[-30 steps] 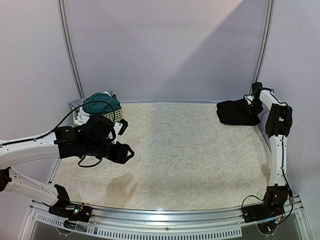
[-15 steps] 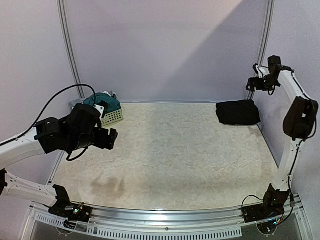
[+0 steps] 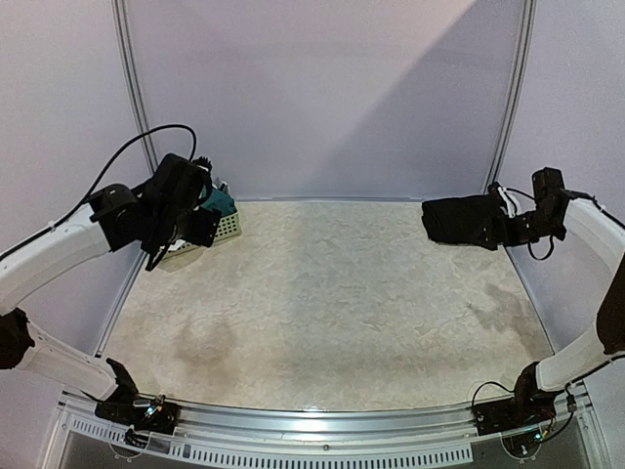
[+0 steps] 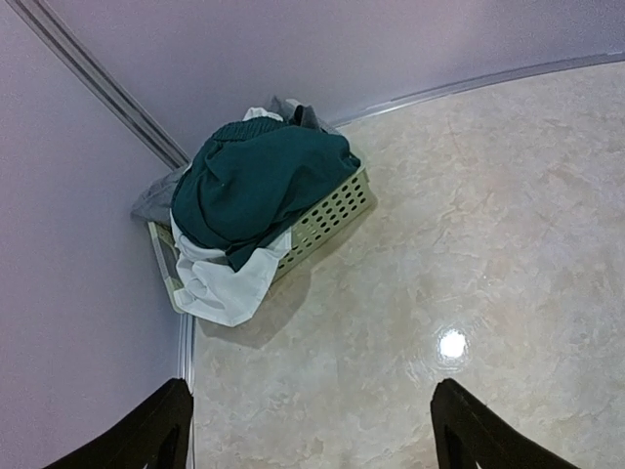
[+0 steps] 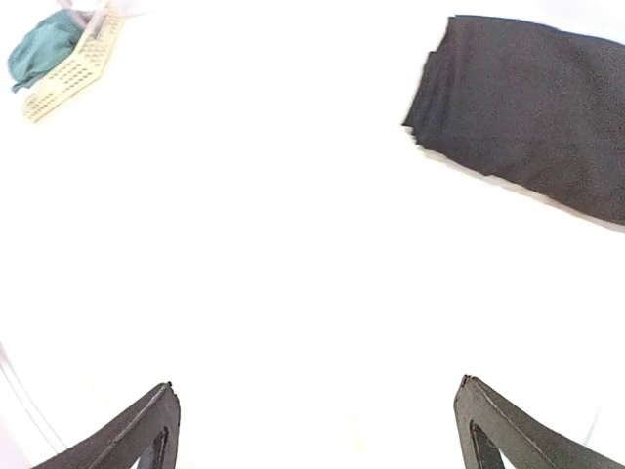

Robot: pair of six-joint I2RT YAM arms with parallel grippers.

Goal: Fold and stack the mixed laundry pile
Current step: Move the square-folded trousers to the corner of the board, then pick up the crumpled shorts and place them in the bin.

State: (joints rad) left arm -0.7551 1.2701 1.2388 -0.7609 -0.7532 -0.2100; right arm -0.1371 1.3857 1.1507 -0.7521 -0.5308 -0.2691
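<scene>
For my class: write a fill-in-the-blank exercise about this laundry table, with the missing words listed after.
The green shorts lie in the pale plastic ___. The folded trousers are ___. A ___ cloth hangs out below the shorts. The left gripper and right gripper both stand ___.
Missing words: basket, black, white, open.
</scene>
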